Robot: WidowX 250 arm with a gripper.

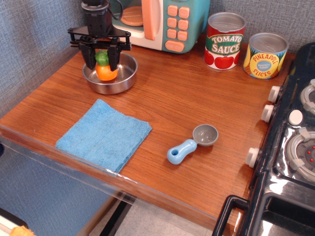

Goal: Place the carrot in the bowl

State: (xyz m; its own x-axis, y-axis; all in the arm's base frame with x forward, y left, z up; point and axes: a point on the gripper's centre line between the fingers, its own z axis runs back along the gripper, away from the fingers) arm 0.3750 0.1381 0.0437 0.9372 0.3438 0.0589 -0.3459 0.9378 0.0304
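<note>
The carrot (107,73), orange with a green leafy top, is held upright between the fingers of my gripper (102,66), low inside the bowl (124,81). The bowl is a shallow shiny steel pan at the back left of the wooden counter. The black fingers (90,60) stand on either side of the carrot's green top, and the jaws are shut on it. The carrot's bottom is at or close to the bowl's floor; I cannot tell if it touches.
A toy microwave (165,22) stands right behind the bowl. A tomato sauce can (225,41) and a pineapple can (266,55) stand at the back right. A blue cloth (104,133) lies front left, and a blue-handled scoop (193,143) lies towards the toy stove (290,147).
</note>
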